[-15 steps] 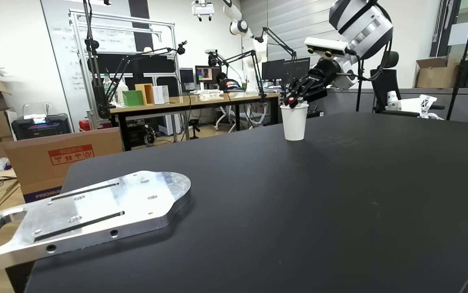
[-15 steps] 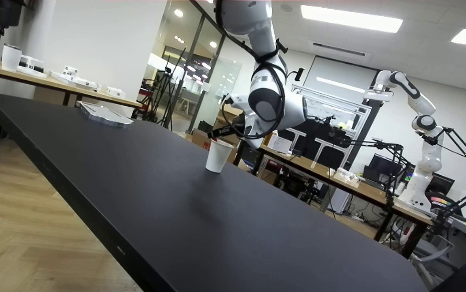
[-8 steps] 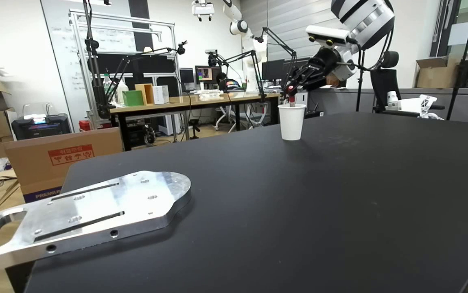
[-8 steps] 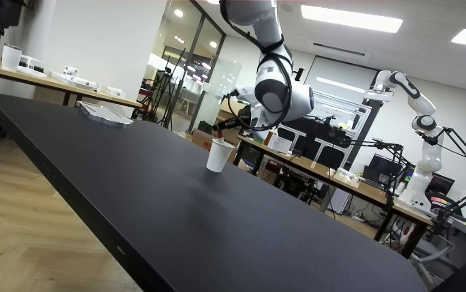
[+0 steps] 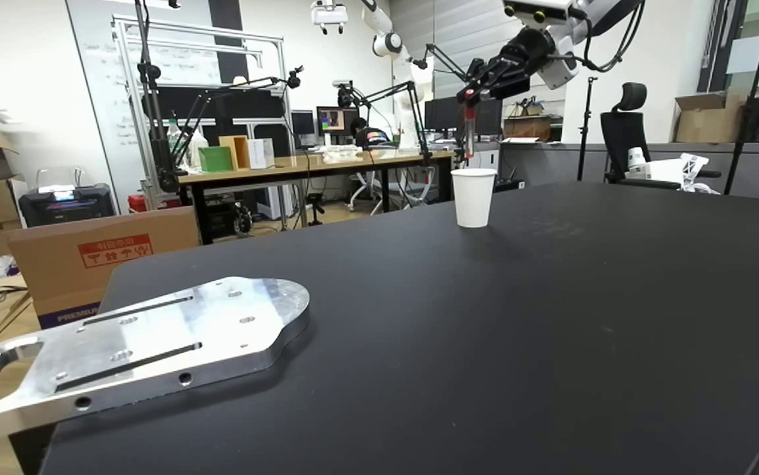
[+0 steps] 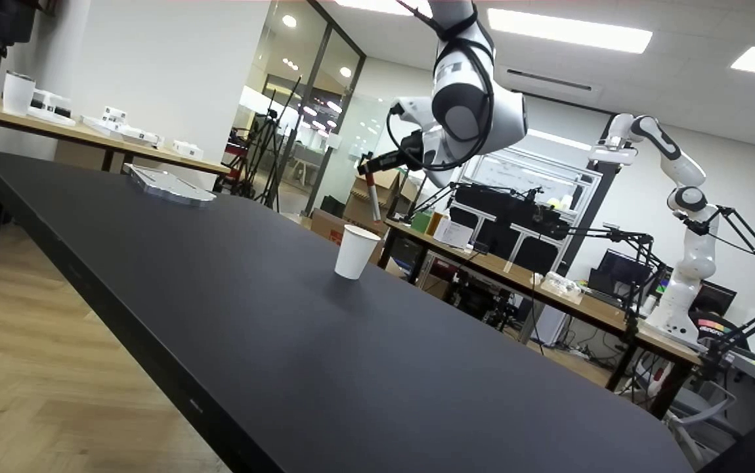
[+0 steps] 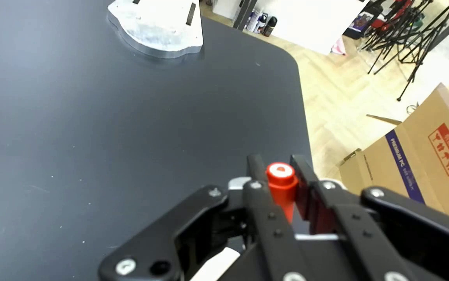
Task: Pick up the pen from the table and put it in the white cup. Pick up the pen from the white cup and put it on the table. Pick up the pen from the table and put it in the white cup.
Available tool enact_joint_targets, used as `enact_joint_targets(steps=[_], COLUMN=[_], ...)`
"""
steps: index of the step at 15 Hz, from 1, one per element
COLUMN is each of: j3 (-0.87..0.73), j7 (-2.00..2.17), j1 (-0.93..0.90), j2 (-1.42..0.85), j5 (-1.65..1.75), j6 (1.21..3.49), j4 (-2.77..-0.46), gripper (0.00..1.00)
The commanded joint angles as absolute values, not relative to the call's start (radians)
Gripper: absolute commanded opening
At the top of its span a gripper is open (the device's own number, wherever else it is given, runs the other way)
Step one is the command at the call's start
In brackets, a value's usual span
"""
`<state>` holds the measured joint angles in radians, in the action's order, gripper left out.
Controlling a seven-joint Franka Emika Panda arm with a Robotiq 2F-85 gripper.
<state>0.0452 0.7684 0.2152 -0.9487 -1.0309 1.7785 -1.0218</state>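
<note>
The pen is red with a lighter lower end. It hangs nearly upright from my gripper, its lower tip just above the cup's rim level and apart from the cup. It also shows in an exterior view, slightly tilted below my gripper. In the wrist view, the pen's red end sits between the fingers of my gripper, which is shut on it. The white cup stands upright on the black table. The cup also shows in an exterior view, its inside hidden.
A thick metal plate with a handle lies at one end of the table; the wrist view shows part of it. A cardboard box stands on the floor beside the table edge. A wooden workbench stands behind.
My gripper has risen from the cup's rim, and the pen has come up out of the cup with it. The cup shifted slightly at the start and stays standing.
</note>
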Motion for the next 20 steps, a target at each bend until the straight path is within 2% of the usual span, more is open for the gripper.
enact_joint_targets(steps=[1,6,11,16,20], j3=[0.045,-0.011,-0.034,0.008,0.053], j7=[0.766,0.649,0.502,0.4,0.344], j1=[0.219,0.154,0.028,-0.106,-0.185], j2=[-0.82,-0.637,-0.469,-0.359,-0.308], j5=[-1.043,-0.892,-0.694,-0.509,-0.386], j6=[1.726,1.647,1.76,1.991,2.293], j4=[-1.11,-1.268,-1.503,-1.758,-1.984], gripper=[0.05,0.05,0.05,0.05,0.05])
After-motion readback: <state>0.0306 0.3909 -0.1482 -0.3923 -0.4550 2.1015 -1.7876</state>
